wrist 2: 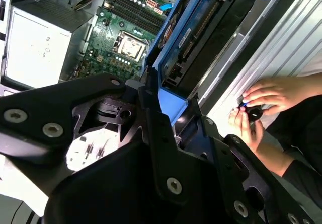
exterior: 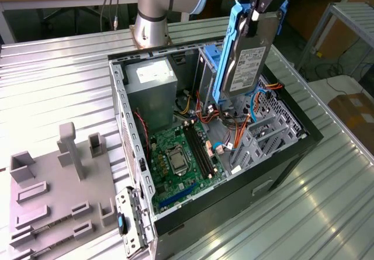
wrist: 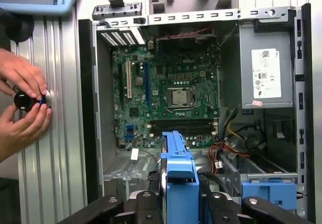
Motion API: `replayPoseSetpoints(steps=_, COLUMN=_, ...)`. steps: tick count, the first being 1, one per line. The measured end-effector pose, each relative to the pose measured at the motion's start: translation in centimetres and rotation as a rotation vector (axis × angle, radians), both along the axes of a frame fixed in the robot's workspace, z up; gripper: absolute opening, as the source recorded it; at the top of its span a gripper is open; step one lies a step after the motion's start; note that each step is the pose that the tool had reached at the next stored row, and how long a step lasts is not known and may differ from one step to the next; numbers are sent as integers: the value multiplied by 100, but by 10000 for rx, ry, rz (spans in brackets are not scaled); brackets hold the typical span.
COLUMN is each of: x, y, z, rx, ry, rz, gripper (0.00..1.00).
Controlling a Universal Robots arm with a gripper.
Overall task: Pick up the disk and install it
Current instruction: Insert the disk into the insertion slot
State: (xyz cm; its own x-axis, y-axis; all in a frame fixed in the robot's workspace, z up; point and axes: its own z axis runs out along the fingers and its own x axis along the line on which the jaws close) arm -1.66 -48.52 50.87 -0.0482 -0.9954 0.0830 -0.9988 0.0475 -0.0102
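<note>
In the upper right of the exterior view, the gripper [exterior: 256, 13] is clamped on the top end of the disk [exterior: 246, 67]. The disk hangs upright, label showing, over the open case [exterior: 125, 102]. In the first wrist view, a person's hand [wrist: 22, 75] touches a small black knob [wrist: 25, 101] beside the case.

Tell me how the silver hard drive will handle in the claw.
The silver metal hard drive with blue plastic rails looks rigid, so probably won't flex. Gripped at its upper end by the claw, hanging tilted, it may pivot. All-metal body: likely heavy for its size.
</note>
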Motion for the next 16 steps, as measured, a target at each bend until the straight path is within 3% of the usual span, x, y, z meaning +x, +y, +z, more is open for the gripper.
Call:
replayPoseSetpoints(steps=2, x=8, y=-51, z=-3, rx=-13, ry=0, rz=-15, gripper=37)
replayPoseSetpoints(steps=3, x=21, y=-132, z=-6, rx=-42, ry=1, rz=-33, gripper=37)
replayPoseSetpoints(steps=4, x=40, y=-246, z=-12, rx=-86, ry=0, rz=-63, gripper=37)
replayPoseSetpoints(steps=5, x=107, y=-337, z=-21, rx=-121, ry=0, rz=-82, gripper=37)
replayPoseSetpoints(steps=9, x=185, y=-373, z=-27, rx=-121, ry=-1, rz=-84, gripper=37)
replayPoseSetpoints(steps=16, x=196, y=-376, z=-27, rx=-116, ry=0, rz=-84, gripper=37)
